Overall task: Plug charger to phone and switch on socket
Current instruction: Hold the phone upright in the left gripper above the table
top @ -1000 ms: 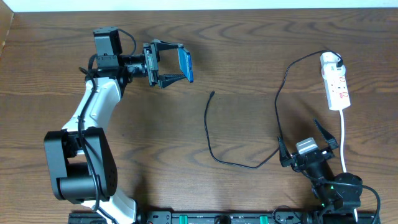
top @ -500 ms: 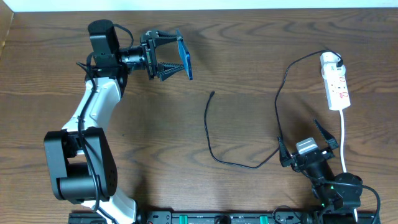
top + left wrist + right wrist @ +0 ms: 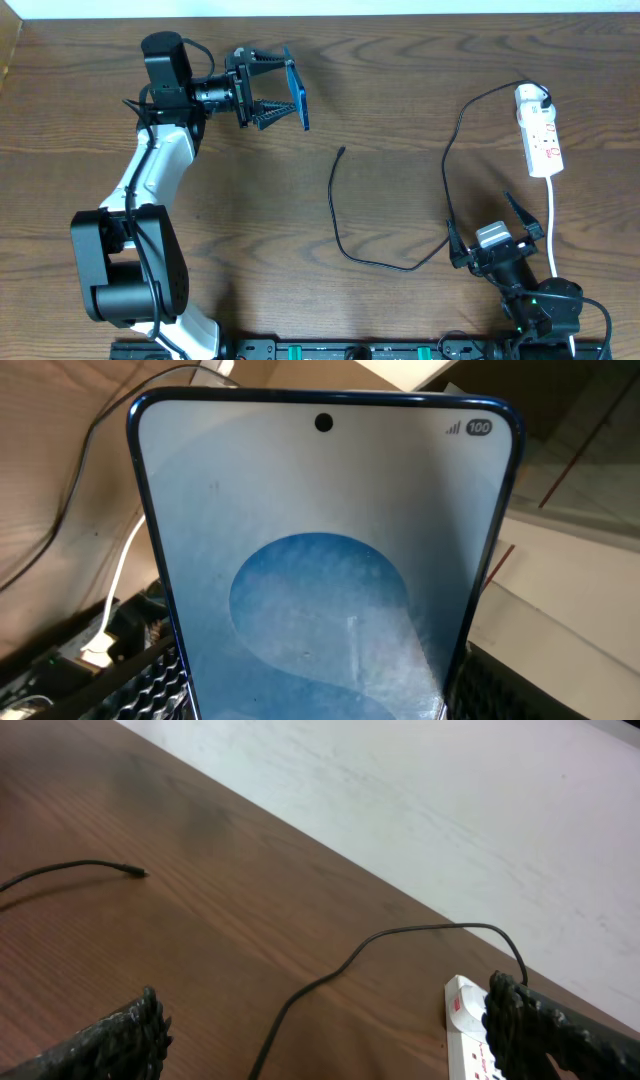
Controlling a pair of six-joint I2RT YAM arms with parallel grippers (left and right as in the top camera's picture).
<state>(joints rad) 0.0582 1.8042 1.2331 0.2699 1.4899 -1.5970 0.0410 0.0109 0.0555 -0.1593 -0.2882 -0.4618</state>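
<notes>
The left gripper [image 3: 293, 95] is close to the far edge of the table [image 3: 300, 310], left of middle. It is clamped on the phone [image 3: 299, 98], one finger on each long side. From overhead the phone shows edge-on with its blue screen turned back toward the gripper. It looks raised off the wood, though that view does not settle it. In the left wrist view the lit screen fills the picture. A camera hole and a small "100" sit along its top, and the textured fingers [image 3: 150, 685] press at its lower edges.

The charger [image 3: 332, 200] lies loose on the table, touched by neither gripper. Its tip [image 3: 342, 152] rests around the middle of the worktop, well apart from the phone. From there the cable runs toward the near edge, bends right past the right gripper [image 3: 482, 215], then climbs to the black plug [image 3: 541, 98] on the socket [image 3: 541, 135].

The socket lies flat by the far right corner. Its white cord [image 3: 552, 220] trails toward the near edge.

The right gripper sits by the near right corner with its jaws spread wide and nothing in them. The right wrist view shows both fingers [image 3: 130, 1040] at the bottom of the picture, with the cable and the socket's end beyond them.
</notes>
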